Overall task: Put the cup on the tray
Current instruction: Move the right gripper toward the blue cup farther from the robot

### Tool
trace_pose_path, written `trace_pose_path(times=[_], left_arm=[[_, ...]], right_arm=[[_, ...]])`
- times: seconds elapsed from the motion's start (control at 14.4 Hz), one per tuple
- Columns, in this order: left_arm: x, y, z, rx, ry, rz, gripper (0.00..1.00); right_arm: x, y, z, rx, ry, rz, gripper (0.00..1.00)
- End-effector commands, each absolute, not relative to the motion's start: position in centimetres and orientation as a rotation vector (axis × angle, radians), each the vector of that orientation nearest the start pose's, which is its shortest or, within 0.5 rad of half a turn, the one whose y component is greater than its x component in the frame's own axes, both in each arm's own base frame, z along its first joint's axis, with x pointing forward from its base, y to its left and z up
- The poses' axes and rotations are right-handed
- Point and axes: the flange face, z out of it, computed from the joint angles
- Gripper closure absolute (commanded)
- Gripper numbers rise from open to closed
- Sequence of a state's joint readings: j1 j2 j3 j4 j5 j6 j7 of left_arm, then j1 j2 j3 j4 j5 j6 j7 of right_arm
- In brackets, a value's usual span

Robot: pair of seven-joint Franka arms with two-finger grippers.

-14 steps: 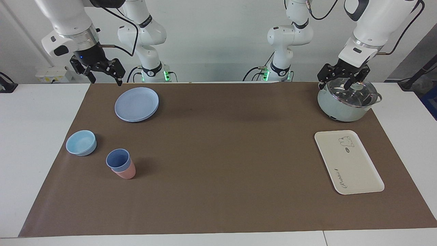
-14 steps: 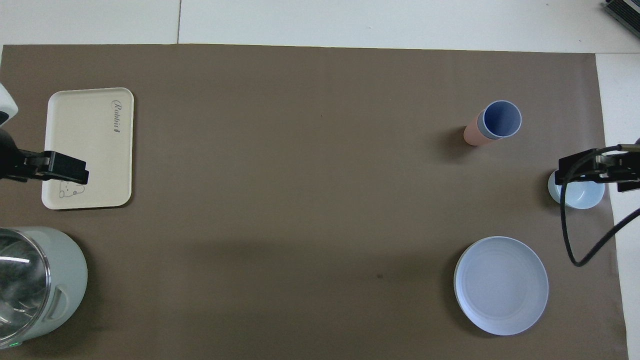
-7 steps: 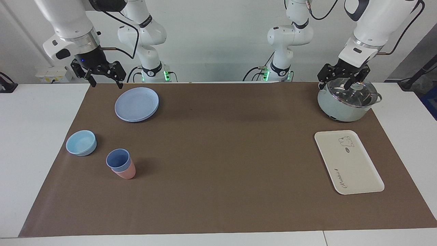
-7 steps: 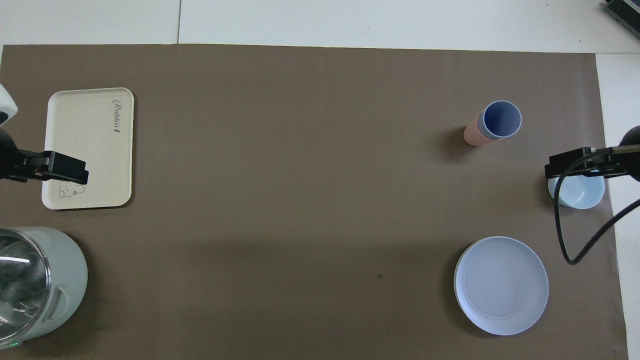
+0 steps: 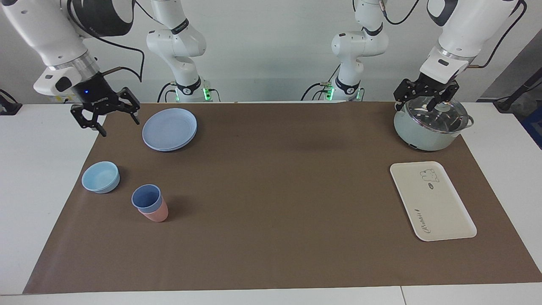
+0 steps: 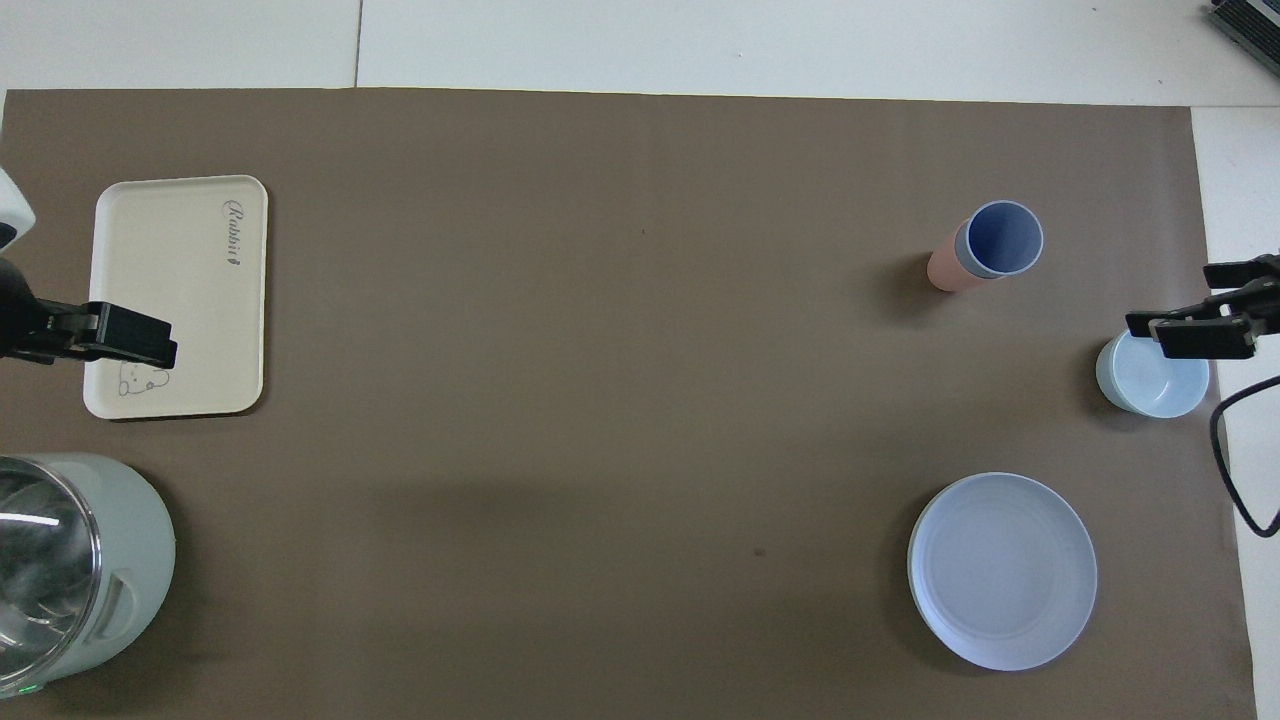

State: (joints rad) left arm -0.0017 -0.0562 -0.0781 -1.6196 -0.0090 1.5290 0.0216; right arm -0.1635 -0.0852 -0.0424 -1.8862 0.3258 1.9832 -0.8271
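The right gripper [image 5: 105, 118] has swung away from the plate [image 5: 170, 128] and dropped lower, jaws spread and empty, hanging up at about eleven o'clock from the bowl [image 5: 100, 176]; likely an approach to the cup [image 5: 147, 198], nested in the pink cup [image 5: 156, 215]. The tray [image 5: 432, 200], well apart, sits bare. The left gripper [image 5: 425, 98] waits high beside the pot [image 5: 430, 126], fingers apart, empty.
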Motion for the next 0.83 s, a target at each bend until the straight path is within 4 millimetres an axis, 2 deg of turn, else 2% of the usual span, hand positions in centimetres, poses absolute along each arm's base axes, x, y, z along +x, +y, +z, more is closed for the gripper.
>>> trace_pose_path(times=[0.0,0.14,0.28,0.55,0.69,0.76], left_arm=[[52.2,-4.2,63.0,-3.140,0.176,0.044,0.00],[52.2,-4.2,62.9,-3.140,0.171,0.046,0.00],[52.2,-4.2,62.9,-3.140,0.176,0.046,0.00],[52.2,-4.1,62.9,-3.139,0.171,0.061,0.00],[52.2,-4.1,62.9,-3.139,0.176,0.061,0.00],[52.2,-4.0,62.9,-3.140,0.171,0.058,0.00]], right_arm=[[55.1,-11.2,52.6,-2.689,-0.875,-0.628,0.00],[56.2,-13.2,49.2,-2.598,-0.898,-0.694,0.00],[57.5,-14.9,44.7,-2.485,-0.960,-0.796,0.00],[58.6,-15.5,39.5,-2.363,-0.954,-0.895,0.00],[58.7,-16.0,37.8,-2.324,-0.984,-0.944,0.00],[58.7,-16.1,36.4,-2.292,-0.982,-0.948,0.00]])
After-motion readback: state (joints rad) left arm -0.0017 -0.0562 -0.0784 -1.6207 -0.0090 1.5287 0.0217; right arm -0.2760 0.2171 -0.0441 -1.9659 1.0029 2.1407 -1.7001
